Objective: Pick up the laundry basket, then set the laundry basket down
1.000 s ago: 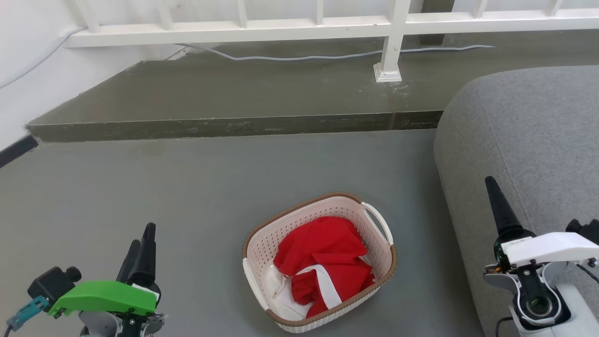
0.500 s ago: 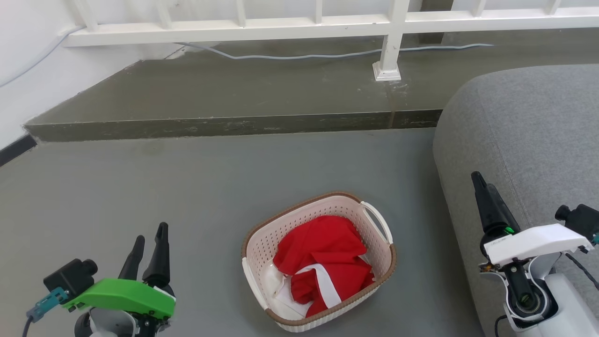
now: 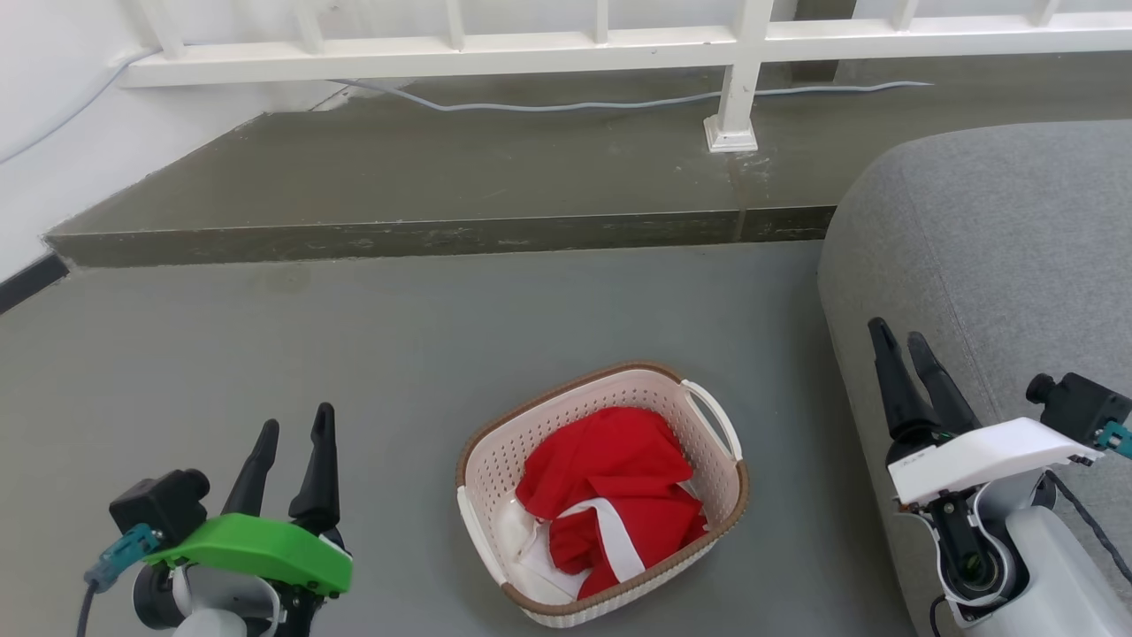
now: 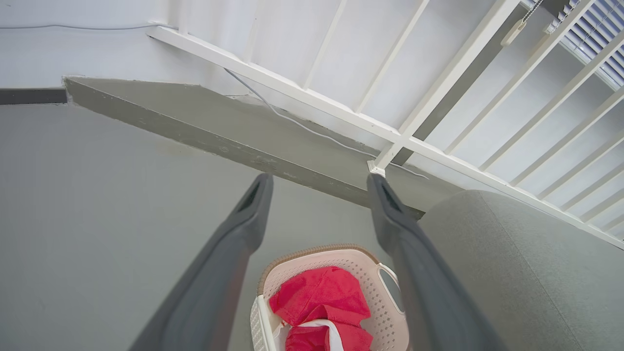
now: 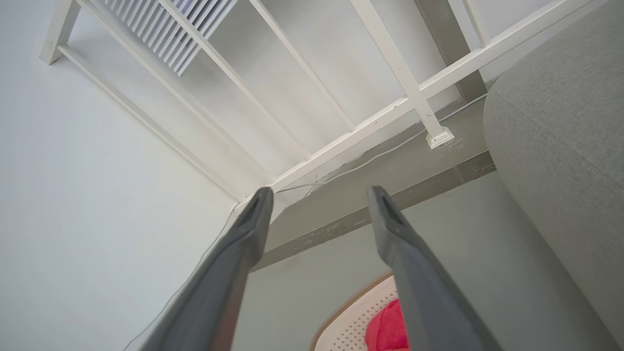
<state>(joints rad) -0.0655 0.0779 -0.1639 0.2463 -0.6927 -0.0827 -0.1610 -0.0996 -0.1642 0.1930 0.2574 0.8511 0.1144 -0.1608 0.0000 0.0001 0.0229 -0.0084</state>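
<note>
Lower left of the head view: left gripper (image 3: 297,418) under a green shell, fingers parted by a clear gap, empty, tips in the air above the grey floor (image 3: 265,336) and well apart from the laundry basket (image 3: 508,456). Likewise in the left wrist view: left gripper (image 4: 320,176) spread wide, gripping nothing, with the laundry basket (image 4: 363,273) low between the two fingers and farther off, out of contact. Lower right of the head view: right gripper (image 3: 895,330) under a white shell, fingers only narrowly parted from this angle, in front of the grey sofa (image 3: 990,230); clear of the fabric. In the right wrist view: right gripper (image 5: 320,190) plainly open and empty, a corner of the laundry basket (image 5: 351,326) at the bottom edge. Laundry basket upright on the floor between the two arms, near the sofa's rounded end, brown band around the rim, one white loop handle (image 3: 716,420) on the sofa side. Inside: a crumpled red garment (image 3: 619,460) with a white stripe, over some white cloth (image 3: 531,553). Beyond: a raised step (image 3: 442,177), a white railing (image 3: 442,57) and a pale cable (image 3: 575,108) along it.
</note>
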